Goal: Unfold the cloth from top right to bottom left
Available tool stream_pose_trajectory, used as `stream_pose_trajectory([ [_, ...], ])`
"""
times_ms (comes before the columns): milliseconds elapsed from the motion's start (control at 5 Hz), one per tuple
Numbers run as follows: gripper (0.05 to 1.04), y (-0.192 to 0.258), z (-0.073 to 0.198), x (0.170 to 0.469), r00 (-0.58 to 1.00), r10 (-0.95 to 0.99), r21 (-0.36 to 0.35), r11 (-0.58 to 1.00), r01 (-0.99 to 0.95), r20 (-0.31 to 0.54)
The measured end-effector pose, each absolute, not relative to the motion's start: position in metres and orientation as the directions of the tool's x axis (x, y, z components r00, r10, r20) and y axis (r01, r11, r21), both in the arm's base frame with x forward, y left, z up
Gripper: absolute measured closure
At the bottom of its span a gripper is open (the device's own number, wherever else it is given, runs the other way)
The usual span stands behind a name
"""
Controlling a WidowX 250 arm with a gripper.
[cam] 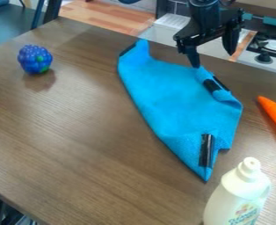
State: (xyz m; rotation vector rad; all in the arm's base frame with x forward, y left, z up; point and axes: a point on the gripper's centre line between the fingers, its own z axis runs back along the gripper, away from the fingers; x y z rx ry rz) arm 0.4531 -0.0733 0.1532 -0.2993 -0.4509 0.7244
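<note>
The black gripper [213, 59] hangs over the table's far edge at the upper right, its two fingers wide apart with nothing between them. Its left fingertip is right at the upper right edge of the blue cloth [164, 99]; whether it touches I cannot tell. The cloth lies partly folded across the middle and right of the table. Black strips show at its top left corner, on the rolled-over fold at its upper right, and near its pointed bottom corner.
A blue berry toy [34, 59] with green spots sits at the upper left. An orange pointed object [275, 114] lies at the right edge, and a white bottle [237, 197] stands at the lower right. Behind the wooden table [76, 140] is a toy stove [272, 50].
</note>
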Motion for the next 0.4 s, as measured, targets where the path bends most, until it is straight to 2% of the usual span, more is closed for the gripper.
stream_pose_trajectory([
  [200, 0.083, -0.0732, 0.1338, 0.4529, 0.671, 0.693, -0.383, 0.714, -0.586, 0.265],
  [400, 0.083, -0.0699, 0.1287, 0.4534, 0.665, 0.696, -0.364, 0.714, -0.599, 0.272],
])
